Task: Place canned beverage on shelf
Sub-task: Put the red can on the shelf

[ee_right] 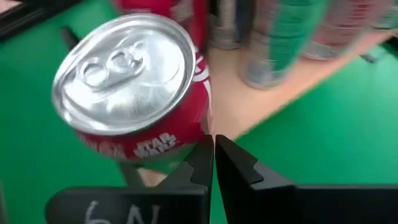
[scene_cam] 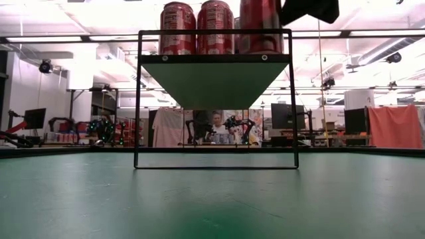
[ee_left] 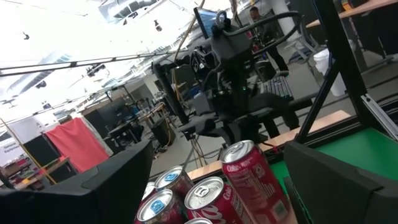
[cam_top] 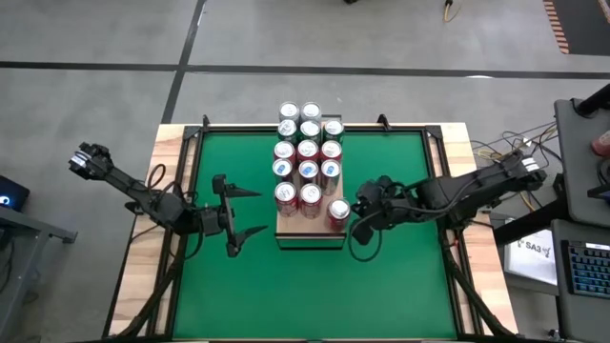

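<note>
The shelf (cam_top: 310, 234), a pale wooden board on a low dark frame (scene_cam: 216, 58), stands in the middle of the green table. Several red cans (cam_top: 307, 171) stand upright on it in rows. One red can with a silver top (cam_top: 338, 211) (ee_right: 134, 93) stands at the shelf's near right corner. My right gripper (cam_top: 353, 215) (ee_right: 213, 158) is shut, with its fingertips right beside this can's upper side. My left gripper (cam_top: 250, 213) waits open, left of the shelf, clear of the cans. My right gripper has its shut fingertips (ee_right: 205, 155) close against the upper side wall of the red can, coming slanting down from the table's right. Whether they touch the can I cannot tell. The can stands upright on the shelf (scene_cam: 260, 26).
Bare green table (cam_top: 400, 171) lies on both sides of the shelf and toward the near edge. A pale wooden rim (cam_top: 172, 143) runs around it. A dark cable loop (cam_top: 362, 250) hangs below my right gripper. A person (scene_cam: 217, 126) shows in the room far behind.
</note>
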You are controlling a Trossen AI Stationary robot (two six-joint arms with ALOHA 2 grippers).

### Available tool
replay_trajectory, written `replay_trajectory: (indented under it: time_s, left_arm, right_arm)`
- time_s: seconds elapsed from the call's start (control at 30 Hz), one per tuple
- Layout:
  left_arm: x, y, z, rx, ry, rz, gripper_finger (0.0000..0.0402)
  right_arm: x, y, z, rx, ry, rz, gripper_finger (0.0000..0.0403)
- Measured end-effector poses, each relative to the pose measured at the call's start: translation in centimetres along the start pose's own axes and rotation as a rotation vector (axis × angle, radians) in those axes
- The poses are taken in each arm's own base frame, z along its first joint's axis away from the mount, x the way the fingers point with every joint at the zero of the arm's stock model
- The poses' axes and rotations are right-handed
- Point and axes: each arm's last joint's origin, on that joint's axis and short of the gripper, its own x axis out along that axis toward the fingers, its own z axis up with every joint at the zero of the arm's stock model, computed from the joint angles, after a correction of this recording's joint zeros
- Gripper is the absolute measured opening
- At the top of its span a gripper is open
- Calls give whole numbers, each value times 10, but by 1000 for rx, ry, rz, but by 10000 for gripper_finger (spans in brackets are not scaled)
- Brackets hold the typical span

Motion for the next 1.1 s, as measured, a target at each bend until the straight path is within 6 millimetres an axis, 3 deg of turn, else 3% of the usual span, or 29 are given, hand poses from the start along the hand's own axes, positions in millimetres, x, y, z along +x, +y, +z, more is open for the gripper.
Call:
replay_trajectory:
  time_s: [0.27, 0.53, 0.73, 0.87, 1.1]
  left_arm:
    - [0, -1, 0, -59, 2, -3, 346]
    - [11, -15, -3, -104, -40, -78, 307]
    - [35, -31, 7, -91, -63, -92, 247]
    - [56, -44, 15, 34, 30, -143, 195]
    - [93, -62, 22, 139, 179, -200, 71]
  right_arm:
    - [2, 2, 0, 2, 10, 15, 9]
    - [-21, -8, 4, -16, -33, 48, 9]
    - [-37, -16, 7, -88, -86, 64, 9]
    - [-41, -18, 8, -132, -100, 70, 9]
    - [-38, -15, 7, -228, -102, 71, 9]
